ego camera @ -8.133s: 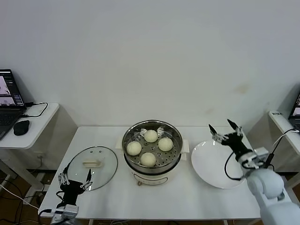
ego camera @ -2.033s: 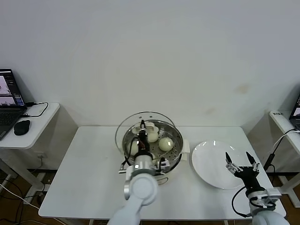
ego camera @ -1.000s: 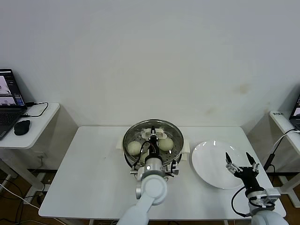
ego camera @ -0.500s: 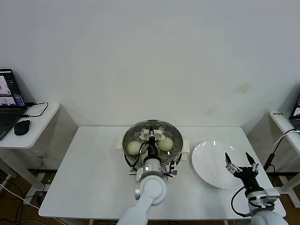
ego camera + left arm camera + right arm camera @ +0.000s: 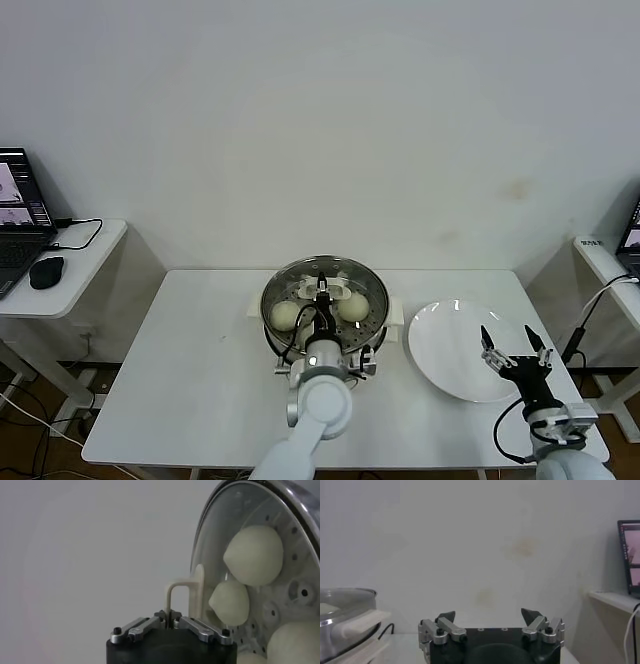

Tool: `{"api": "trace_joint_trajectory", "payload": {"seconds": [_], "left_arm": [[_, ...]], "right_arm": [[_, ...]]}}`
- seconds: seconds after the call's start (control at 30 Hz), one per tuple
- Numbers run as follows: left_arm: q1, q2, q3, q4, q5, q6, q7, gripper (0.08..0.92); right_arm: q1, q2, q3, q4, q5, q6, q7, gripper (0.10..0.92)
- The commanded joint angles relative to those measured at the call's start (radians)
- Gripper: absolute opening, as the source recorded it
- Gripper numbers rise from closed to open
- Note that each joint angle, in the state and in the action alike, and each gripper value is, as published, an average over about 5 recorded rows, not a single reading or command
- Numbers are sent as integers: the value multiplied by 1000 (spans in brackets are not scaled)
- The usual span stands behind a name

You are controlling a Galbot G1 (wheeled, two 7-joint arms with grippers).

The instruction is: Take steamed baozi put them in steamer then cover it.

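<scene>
The steamer [image 5: 378, 330] stands mid-table with the clear glass cover [image 5: 345, 272] lying on its rim. Steamed baozi [image 5: 284, 316] show through the glass; in the head view my left arm hides some of them. My left gripper [image 5: 321, 293] is shut on the cover's cream-white handle [image 5: 172, 591] at the centre. The left wrist view shows my left gripper [image 5: 168, 615], the cover's glass [image 5: 220, 525], and baozi [image 5: 254, 547] behind it. My right gripper [image 5: 512, 341] is open and empty, over the right edge of the white plate [image 5: 450, 335]. It also shows in the right wrist view [image 5: 489, 614].
A side table at the left holds a laptop [image 5: 18, 215] and a mouse [image 5: 45, 270]. Another side table [image 5: 605, 255] stands at the right. The steamer also shows far off in the right wrist view [image 5: 340, 611].
My left gripper carried the cover from the table's left over the steamer and lowered it onto the rim. In the last second it hardly moved. My right arm drew back toward the table's near right.
</scene>
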Motion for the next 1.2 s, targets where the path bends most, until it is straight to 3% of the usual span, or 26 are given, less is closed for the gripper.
{"api": "trace_joint_trajectory", "payload": {"seconds": [0.03, 0.33, 1.07, 1.2], "left_arm": [[10, 0, -1, 4, -2, -6, -7, 121], [32, 1, 2, -4, 3, -42, -39, 153], [94, 33, 35, -253, -8, -38, 65, 774], [120, 52, 39, -298, -17, -37, 94, 819]], "right_arm": [[0, 0, 0, -1, -1, 2, 0, 823], [1, 1, -1, -5, -1, 4, 0, 823], [-1, 2, 0, -8, -4, 5, -2, 823], [-2, 0, -2, -8, -5, 2, -3, 823]]}}
